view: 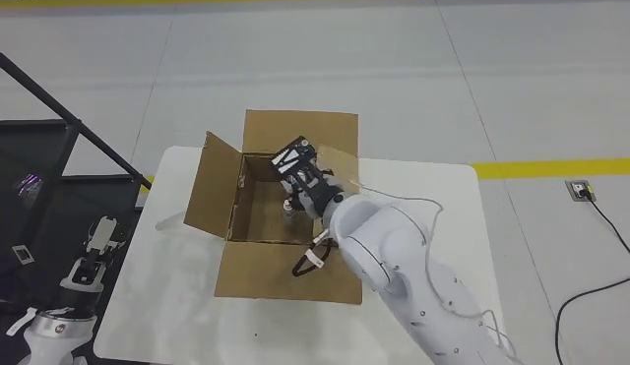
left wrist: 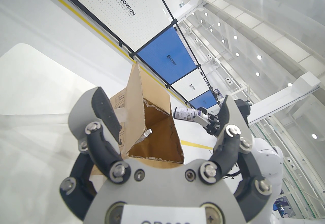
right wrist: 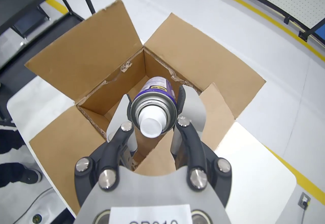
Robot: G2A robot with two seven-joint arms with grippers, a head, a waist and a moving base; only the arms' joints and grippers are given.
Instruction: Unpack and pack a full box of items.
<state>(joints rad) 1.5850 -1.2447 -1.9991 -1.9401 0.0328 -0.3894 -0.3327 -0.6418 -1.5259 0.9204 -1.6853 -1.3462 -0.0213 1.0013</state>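
Note:
An open cardboard box [view: 266, 267] stands in the middle of the white table [view: 433, 208], its flaps spread outward. My right gripper [right wrist: 154, 101] is shut on a spray can [right wrist: 155, 98] with a purple label and a white cap, held above the box's opening. From above, the can [view: 294, 155] hangs over the box's far side, with the right gripper [view: 303, 171] on its near side. A small white bottle [left wrist: 146, 133] lies inside the box [left wrist: 155, 131]. My left gripper [left wrist: 165, 113] stands open with nothing in it, off the table's left edge [view: 101, 235].
A black metal rack [view: 39, 198] stands left of the table, close to the left arm. The table's right half [right wrist: 254, 159] is bare. On the floor to the right lie a cable and a socket [view: 581, 190].

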